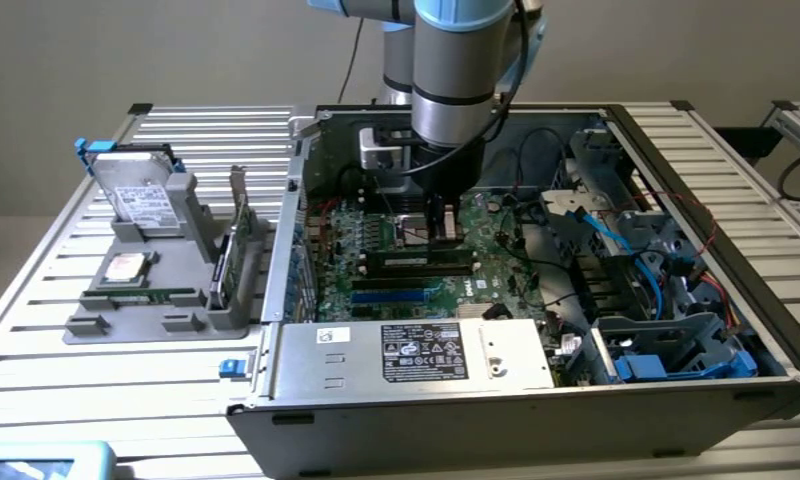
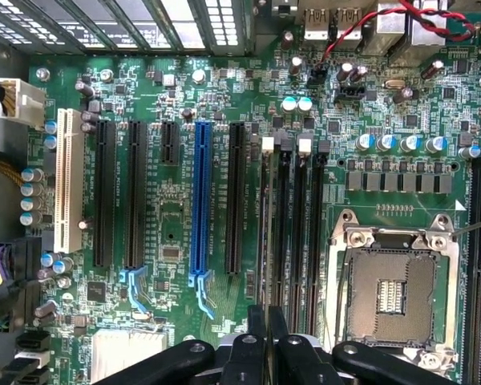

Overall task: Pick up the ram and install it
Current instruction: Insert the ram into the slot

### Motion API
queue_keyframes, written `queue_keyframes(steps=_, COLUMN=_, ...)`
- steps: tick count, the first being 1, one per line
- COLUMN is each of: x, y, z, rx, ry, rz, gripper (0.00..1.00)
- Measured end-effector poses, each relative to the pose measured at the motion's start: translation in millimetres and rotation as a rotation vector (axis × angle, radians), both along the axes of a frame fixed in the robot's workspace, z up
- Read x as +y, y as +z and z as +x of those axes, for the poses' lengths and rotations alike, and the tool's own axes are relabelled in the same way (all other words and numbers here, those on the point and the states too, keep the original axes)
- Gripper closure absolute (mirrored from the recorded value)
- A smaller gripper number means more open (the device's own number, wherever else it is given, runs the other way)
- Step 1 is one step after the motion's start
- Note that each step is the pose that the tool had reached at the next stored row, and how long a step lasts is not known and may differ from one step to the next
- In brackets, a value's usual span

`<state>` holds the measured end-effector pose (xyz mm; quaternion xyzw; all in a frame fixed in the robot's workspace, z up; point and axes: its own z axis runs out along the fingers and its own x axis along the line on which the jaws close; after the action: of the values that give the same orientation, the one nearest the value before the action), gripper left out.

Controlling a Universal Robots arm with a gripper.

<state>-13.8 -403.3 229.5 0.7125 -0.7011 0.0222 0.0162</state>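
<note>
On the exterior view's left I see one ram (image 1: 147,297), a long thin green circuit-board stick. It lies low in the grey plastic holder (image 1: 93,325), near a taller green expansion card (image 1: 240,225) that stands upright. Further right, inside the open black computer case (image 1: 507,410), my black two-fingered gripper (image 1: 435,238) hangs over the green motherboard (image 2: 168,233). Its fingers are closed on another ram, which stands in one of the long black memory slots (image 2: 293,224).
</note>
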Motion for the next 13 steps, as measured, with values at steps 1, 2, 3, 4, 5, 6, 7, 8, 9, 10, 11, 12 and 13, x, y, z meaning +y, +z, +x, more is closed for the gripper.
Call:
queue_keyframes(steps=1, x=0.1, y=-0.3, z=0.0, rx=-0.0001, ry=0.0, rz=-0.0011, gripper=0.87)
queue_keyframes(steps=2, x=0.0, y=-0.5, z=0.0, rx=-0.0001, ry=0.0, rz=-0.0025, gripper=0.87)
queue_keyframes(steps=3, x=0.1, y=-0.6, z=0.0, rx=0.0, ry=0.0, rz=-0.004, gripper=0.87)
queue_keyframes(steps=4, x=0.1, y=-0.9, z=0.0, rx=0.0, ry=0.0, rz=-0.0049, gripper=0.87)
queue_keyframes(steps=5, x=0.2, y=-1.1, z=0.0, rx=0.0, ry=0.0, rz=-0.0053, gripper=0.87)
queue_keyframes(steps=6, x=0.5, y=-1.4, z=-0.1, rx=0.0, ry=0.0, rz=-0.0057, gripper=0.87)
queue_keyframes(steps=7, x=0.9, y=-1.8, z=-0.1, rx=-0.0001, ry=0.0, rz=-0.0056, gripper=0.87)
queue_keyframes(steps=8, x=1.6, y=-1.9, z=-0.2, rx=0.0, ry=0.0, rz=-0.0057, gripper=0.87)
queue_keyframes(steps=9, x=2.2, y=-2.1, z=-0.3, rx=0.0, ry=0.0, rz=-0.0056, gripper=0.87)
queue_keyframes(steps=10, x=2.1, y=-2.2, z=-0.4, rx=0.0, ry=0.0, rz=-0.0059, gripper=0.87)
queue_keyframes(steps=11, x=2.2, y=-2.2, z=-0.5, rx=0.0, ry=0.0, rz=-0.0066, gripper=0.87)
queue_keyframes(steps=12, x=2.2, y=-2.3, z=-0.5, rx=0.0001, ry=0.0, rz=-0.0074, gripper=0.87)
queue_keyframes(steps=13, x=2.2, y=-2.3, z=-0.6, rx=0.0, ry=0.0, rz=-0.008, gripper=0.87)
